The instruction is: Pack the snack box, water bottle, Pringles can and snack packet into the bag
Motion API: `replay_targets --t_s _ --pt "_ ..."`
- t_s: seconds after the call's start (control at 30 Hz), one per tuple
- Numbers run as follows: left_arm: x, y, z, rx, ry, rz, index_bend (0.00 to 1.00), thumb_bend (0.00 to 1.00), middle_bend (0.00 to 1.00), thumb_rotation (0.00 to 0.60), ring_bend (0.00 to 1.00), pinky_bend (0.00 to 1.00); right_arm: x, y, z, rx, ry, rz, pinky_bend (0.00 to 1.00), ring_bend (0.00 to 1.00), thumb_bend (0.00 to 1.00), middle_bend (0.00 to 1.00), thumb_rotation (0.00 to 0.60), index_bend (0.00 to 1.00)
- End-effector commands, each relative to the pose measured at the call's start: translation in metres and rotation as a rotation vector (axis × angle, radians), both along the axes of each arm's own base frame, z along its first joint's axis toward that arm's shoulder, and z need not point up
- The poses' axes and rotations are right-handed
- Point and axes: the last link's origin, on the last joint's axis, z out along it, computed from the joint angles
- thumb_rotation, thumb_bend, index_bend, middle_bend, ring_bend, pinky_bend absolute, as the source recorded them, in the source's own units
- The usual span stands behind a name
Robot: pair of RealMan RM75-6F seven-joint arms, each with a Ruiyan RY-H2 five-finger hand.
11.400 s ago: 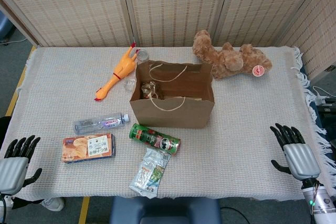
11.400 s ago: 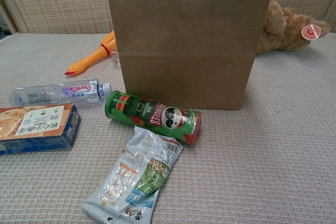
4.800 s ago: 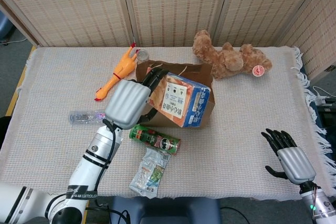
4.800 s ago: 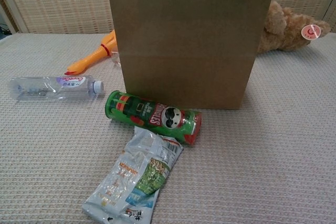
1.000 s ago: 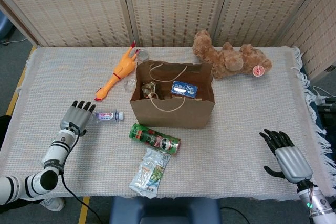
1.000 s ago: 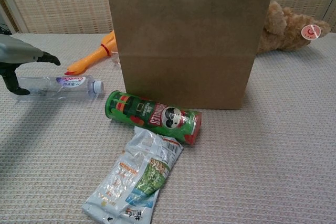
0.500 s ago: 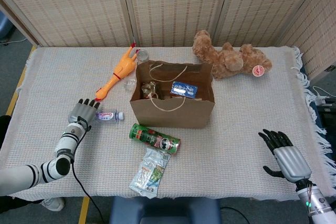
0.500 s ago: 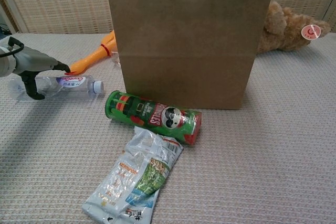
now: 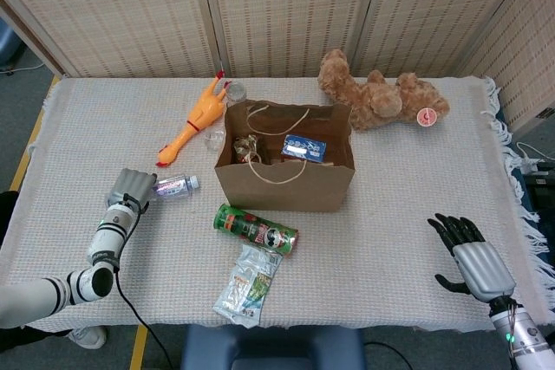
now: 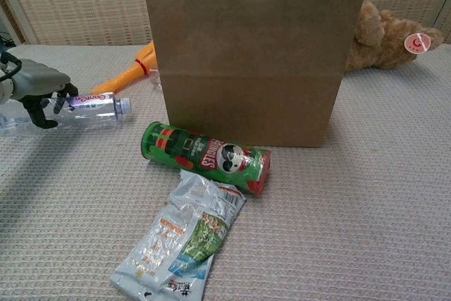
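A pale woven cloth (image 9: 408,214) covers the desk, wicker screens (image 9: 286,10) behind. The left hand (image 9: 132,186) grips the bottle (image 9: 172,185); the right hand (image 9: 473,262) rests spread. Box (image 9: 304,147) sits in the bag (image 9: 286,181); can (image 9: 256,228) and packet (image 9: 249,285) lie before it.

Water bottle (image 10: 84,108): base end cut off by the chest view's left edge, middle covered by left hand (image 10: 32,82); in the head view only the cap end shows past the hand. Left hand itself clipped at the chest view's left edge. Snack box (image 9: 304,146) inside bag (image 10: 254,61): only its top end shows in the head view; the bag wall hides it in the chest view. Other bag contents too dark and small to tell. Snack packet (image 10: 180,243): bottom corner cut by the chest view's lower edge; print too small to read. Teddy bear (image 10: 386,33) partly behind the bag. Right hand (image 9: 475,263) shows in the head view only, its forearm cut at the lower right corner.
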Motion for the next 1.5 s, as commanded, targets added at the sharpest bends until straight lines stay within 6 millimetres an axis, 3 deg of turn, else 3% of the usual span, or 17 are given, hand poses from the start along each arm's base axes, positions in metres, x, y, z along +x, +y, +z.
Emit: replay_targets --t_s 0.03,0.1,0.17,0.23,0.37,0.47,0.6,0.77,1.0,1.27,1.5 --pt "0.0 -0.002 0.016 0.045 -0.04 0.01 0.56 0.57 0.58 0.6 0.55 0.63 0.0 0.0 0.0 0.0 0.0 0.0 0.0 0.0 0.13 0.0 0.6 0.05" --pt "0.002 -0.002 0.027 0.086 -0.077 0.021 0.56 0.57 0.58 0.6 0.55 0.63 0.0 0.0 0.0 -0.001 -0.001 0.0 0.0 0.0 0.13 0.0 0.6 0.05" --pt "0.007 -0.004 0.052 0.156 -0.125 0.019 0.56 0.57 0.58 0.6 0.55 0.63 0.0 0.001 0.001 -0.002 -0.004 0.003 0.0 0.0 0.13 0.0 0.6 0.05" --pt "0.025 -0.001 0.102 0.282 -0.175 -0.031 0.56 0.57 0.58 0.6 0.55 0.62 0.001 0.003 0.001 -0.003 -0.002 0.016 0.0 0.0 0.13 0.0 0.6 0.05" --pt "0.058 -0.002 0.15 0.385 -0.238 -0.118 0.56 0.57 0.58 0.6 0.55 0.62 0.002 0.004 0.001 -0.008 0.001 0.03 0.0 0.0 0.13 0.0 0.6 0.05" --pt "0.089 -0.004 0.177 0.479 -0.333 -0.206 0.55 0.57 0.57 0.6 0.55 0.62 0.003 0.003 0.0 -0.012 0.003 0.038 0.0 0.0 0.13 0.0 0.6 0.05" --pt "0.134 -0.013 0.193 0.516 -0.541 -0.295 0.55 0.57 0.57 0.6 0.54 0.61 0.004 0.002 -0.001 -0.011 0.002 0.045 0.0 0.0 0.13 0.0 0.6 0.05" --pt "0.183 -0.032 0.179 0.414 -0.682 -0.361 0.54 0.57 0.57 0.6 0.54 0.61 0.005 0.002 -0.002 -0.006 0.001 0.054 0.0 0.0 0.13 0.0 0.6 0.05" --pt "0.245 -0.058 0.129 0.219 -0.827 -0.418 0.54 0.57 0.57 0.6 0.54 0.62 0.005 0.002 -0.002 0.001 0.0 0.056 0.0 0.0 0.13 0.0 0.6 0.05" --pt "0.298 -0.052 0.087 0.159 -0.794 -0.54 0.54 0.57 0.57 0.6 0.54 0.62 0.004 0.003 -0.001 0.009 0.006 0.06 0.0 0.0 0.13 0.0 0.6 0.05" --pt "0.326 -0.039 0.063 0.127 -0.834 -0.571 0.54 0.57 0.57 0.6 0.54 0.62 0.001 0.001 -0.001 0.021 0.004 0.046 0.0 0.0 0.13 0.0 0.6 0.05"
